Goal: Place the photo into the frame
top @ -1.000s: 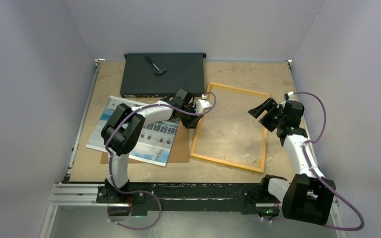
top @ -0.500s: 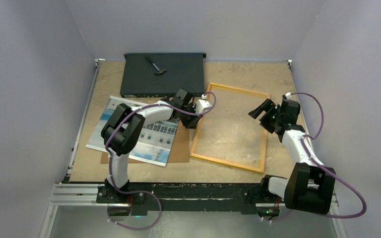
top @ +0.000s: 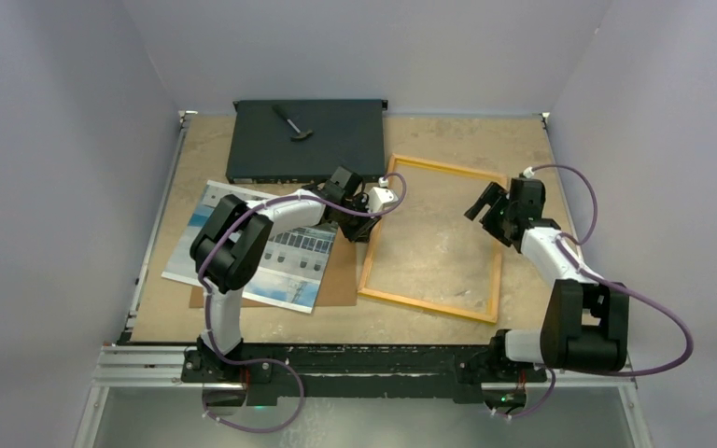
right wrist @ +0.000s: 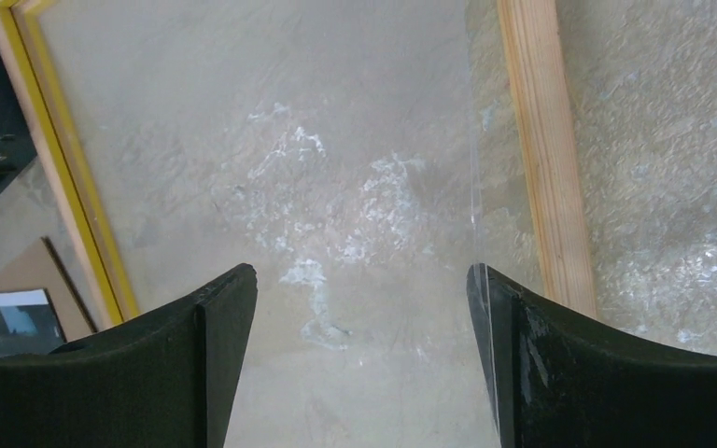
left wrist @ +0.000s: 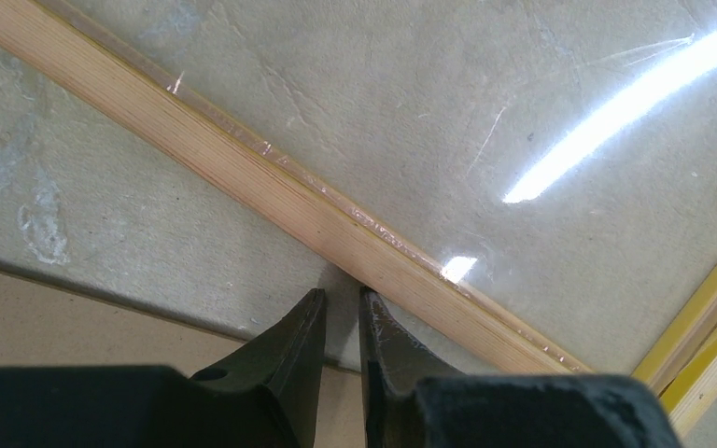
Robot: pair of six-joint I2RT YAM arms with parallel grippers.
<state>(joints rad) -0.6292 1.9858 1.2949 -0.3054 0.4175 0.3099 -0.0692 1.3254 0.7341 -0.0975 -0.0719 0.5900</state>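
Frame [top: 427,307] holds clear pane [top: 434,238] only. Photo [top: 189,247] at its 9 o'clock, lying on backing board [top: 341,282]. Left hand [left wrist: 341,313] barely parted, empty; right hand [right wrist: 362,280] spread, empty.

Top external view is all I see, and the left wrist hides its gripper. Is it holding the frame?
Observer: No. The left gripper is barely open with nothing between its fingers, and its tips are just outside the frame's wooden rail.
Operator: Are the tips over the board?
Observer: No. The board's edge lies behind them, so they point at the bare strip between board and frame.
Operator: And the right gripper?
Observer: The right gripper is wide open and empty. It is above the pane, with one finger beside a wooden rail.
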